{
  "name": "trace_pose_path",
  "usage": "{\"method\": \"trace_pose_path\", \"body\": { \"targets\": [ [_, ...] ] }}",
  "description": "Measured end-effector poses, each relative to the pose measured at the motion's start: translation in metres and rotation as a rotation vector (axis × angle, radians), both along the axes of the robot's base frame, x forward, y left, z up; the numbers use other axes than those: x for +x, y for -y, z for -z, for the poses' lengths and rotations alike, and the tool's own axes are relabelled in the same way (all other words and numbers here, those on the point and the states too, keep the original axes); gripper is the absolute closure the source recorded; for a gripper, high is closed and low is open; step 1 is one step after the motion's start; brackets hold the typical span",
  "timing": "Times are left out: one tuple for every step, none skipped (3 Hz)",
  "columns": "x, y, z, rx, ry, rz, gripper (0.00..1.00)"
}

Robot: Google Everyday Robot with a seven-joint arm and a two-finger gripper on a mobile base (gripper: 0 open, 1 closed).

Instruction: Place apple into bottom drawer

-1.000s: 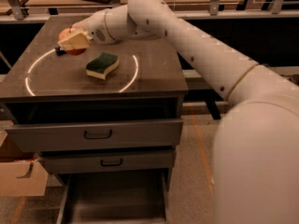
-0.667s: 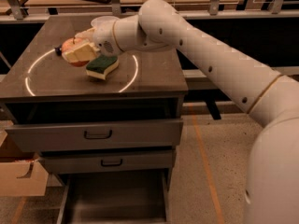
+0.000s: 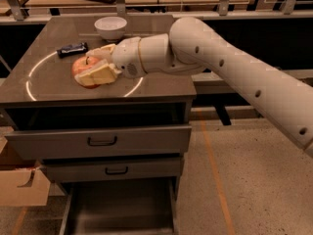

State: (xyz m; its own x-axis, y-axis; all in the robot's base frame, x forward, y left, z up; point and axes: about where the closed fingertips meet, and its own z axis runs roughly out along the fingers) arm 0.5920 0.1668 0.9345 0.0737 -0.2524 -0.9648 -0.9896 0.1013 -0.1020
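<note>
The red-orange apple (image 3: 81, 66) is held between the cream fingers (image 3: 99, 75) of my gripper (image 3: 90, 65), just above the cabinet's top, left of its middle. The gripper is shut on the apple; one finger runs across its near side, the other along its far side. The white arm reaches in from the right. The bottom drawer (image 3: 68, 214) is pulled open at the foot of the cabinet, showing a dark interior with thin grey side walls. It lies well below and in front of the apple.
A white bowl (image 3: 110, 27) stands at the back of the grey cabinet top (image 3: 161, 84). A dark wrapped bar (image 3: 72, 48) lies behind the apple. Two upper drawers with black handles (image 3: 102, 141) are slightly open. A cardboard box (image 3: 19, 185) sits on the floor at left.
The gripper with the apple has moved toward the right and nearer the cabinet's front edge. The green-and-yellow sponge seen earlier is now hidden behind the arm.
</note>
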Motion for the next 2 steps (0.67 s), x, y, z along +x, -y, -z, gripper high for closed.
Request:
{"method": "trace_pose_path", "body": {
  "targets": [
    [-0.005, 0.009, 0.002, 0.004, -0.002, 0.005, 1.0],
    [-0.032, 0.001, -0.005, -0.017, -0.008, -0.048, 1.0]
  ]
}}
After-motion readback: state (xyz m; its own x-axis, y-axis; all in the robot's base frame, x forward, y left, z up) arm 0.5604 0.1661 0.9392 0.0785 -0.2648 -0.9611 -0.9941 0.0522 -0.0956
